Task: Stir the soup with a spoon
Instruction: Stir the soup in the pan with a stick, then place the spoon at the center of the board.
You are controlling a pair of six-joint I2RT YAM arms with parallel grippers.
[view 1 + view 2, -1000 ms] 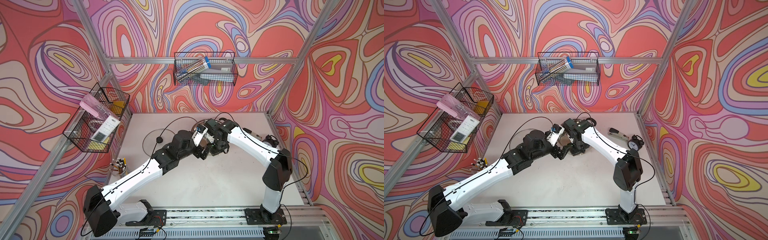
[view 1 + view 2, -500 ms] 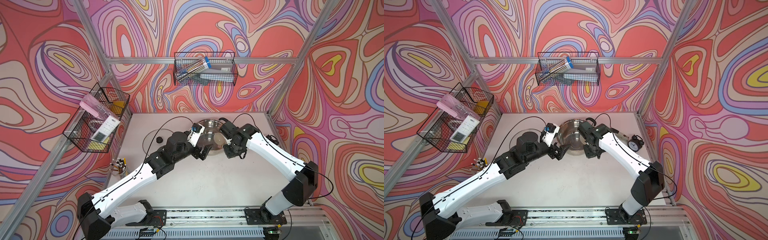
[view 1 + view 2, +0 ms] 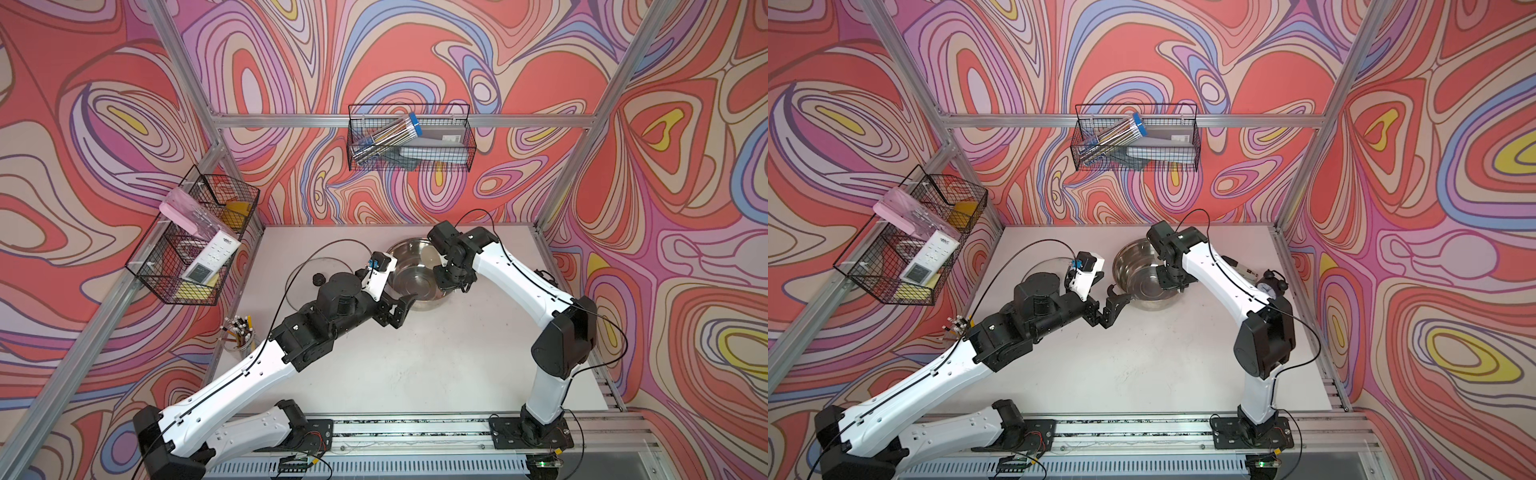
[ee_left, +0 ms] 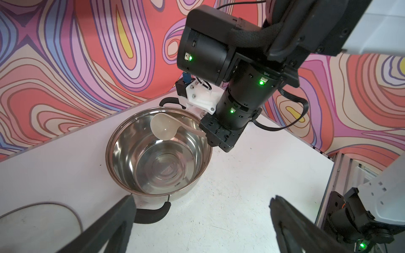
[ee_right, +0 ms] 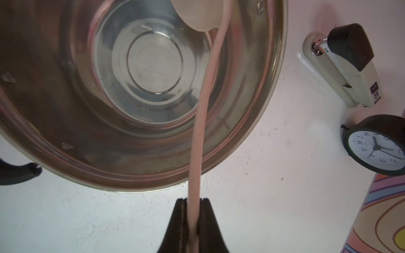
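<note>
The right arm has swung over the pot's right rim, with the right pincer [image 5: 194,200] clamped on the ladle [image 4: 163,128] handle and the bowl hanging over the pot's far side. The left pincer [image 4: 201,198], jaws wide apart, has backed off to just beside the near handle, and stirring is under way.

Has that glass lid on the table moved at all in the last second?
No. The lid lies just as far from the pencil cup as before.
</note>
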